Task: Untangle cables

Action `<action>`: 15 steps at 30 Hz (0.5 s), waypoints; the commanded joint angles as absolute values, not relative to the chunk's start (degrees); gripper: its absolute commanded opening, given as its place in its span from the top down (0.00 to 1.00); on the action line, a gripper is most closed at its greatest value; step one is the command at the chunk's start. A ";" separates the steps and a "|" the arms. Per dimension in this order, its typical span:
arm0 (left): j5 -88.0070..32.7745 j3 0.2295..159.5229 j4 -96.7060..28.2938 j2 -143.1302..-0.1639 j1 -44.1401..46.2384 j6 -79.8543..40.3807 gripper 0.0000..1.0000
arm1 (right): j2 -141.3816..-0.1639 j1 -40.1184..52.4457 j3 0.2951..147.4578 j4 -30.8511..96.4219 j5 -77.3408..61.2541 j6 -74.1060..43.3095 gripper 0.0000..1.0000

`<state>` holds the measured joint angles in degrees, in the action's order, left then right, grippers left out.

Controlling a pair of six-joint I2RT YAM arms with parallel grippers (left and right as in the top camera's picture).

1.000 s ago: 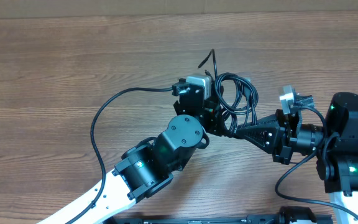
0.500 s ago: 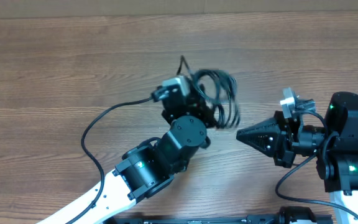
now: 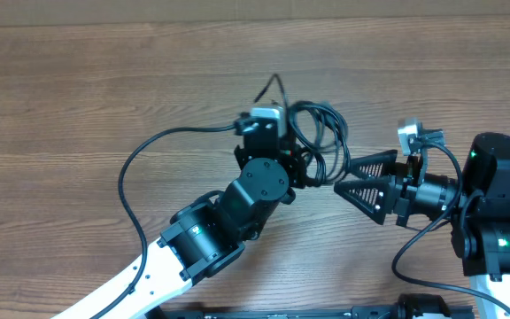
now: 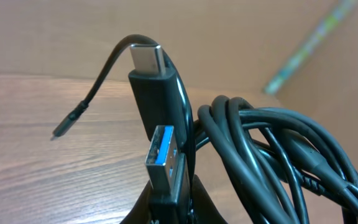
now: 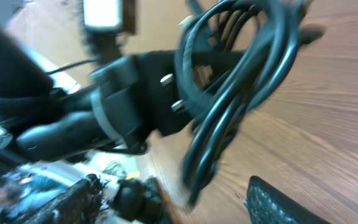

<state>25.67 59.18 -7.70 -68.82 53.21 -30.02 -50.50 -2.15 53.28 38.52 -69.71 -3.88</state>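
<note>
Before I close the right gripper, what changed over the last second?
The right gripper opened its jaws beside the cables. The left gripper swung them left and back. Unchanged: its grip on the cables.

One worktop (image 3: 60,106) is showing. Two arms are reaching over it, the left arm (image 3: 202,239) and the right arm (image 3: 494,204), each carrying one gripper: left gripper (image 3: 303,168), right gripper (image 3: 343,175). One bundle of cables (image 3: 324,133) is looping several times, its cord count unclear. Two plugs are sticking up: one blue-tongued plug (image 4: 166,155) and one slimmer plug (image 4: 148,57).
</note>
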 commanded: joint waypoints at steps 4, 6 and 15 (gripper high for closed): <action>16.91 59.94 -6.96 -68.99 53.28 -21.34 0.96 | -50.00 -1.87 54.35 38.02 -64.36 -5.98 0.38; 16.91 59.94 -6.68 -68.99 53.28 -21.37 0.96 | -50.00 -1.87 54.35 38.02 -66.13 -5.96 0.53; 15.99 59.94 -4.01 -68.99 53.30 -21.41 0.96 | -50.00 -1.87 54.35 38.28 -72.84 -5.98 0.96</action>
